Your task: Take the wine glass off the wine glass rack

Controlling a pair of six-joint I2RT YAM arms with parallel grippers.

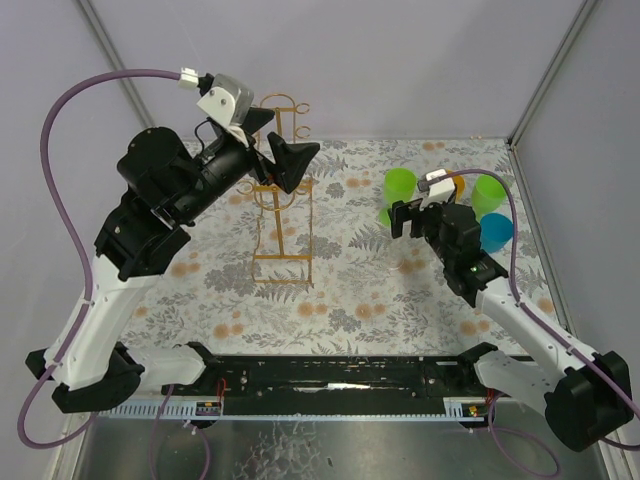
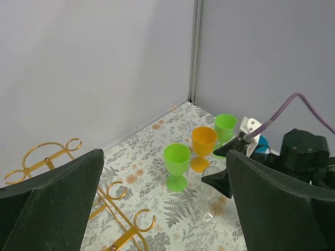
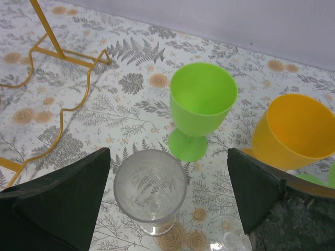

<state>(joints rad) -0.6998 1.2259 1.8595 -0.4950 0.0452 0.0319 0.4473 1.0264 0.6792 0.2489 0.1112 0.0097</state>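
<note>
**Clear glass off the rack, standing on the counter inside an open right end effector**

You're looking at a counter covered in a white cloth printed with grey ferns and orange flowers. It is boxed in by plain grey-lilac walls and a metal corner post.

Count:
- one thin gold wire wine glass rack, centre-left
- two clear glasses
- two green plastic goblets, the nearer one and the far one
- one orange plastic goblet
- one blue cup

One clear wine glass stands upright on the counter, well right of the rack and just in front of the nearer green goblet.

Your right end effector has its fingers spread wide on either side of the glass and grips nothing. Your left end effector is also wide open and empty, held above the rack's top hooks.
</note>
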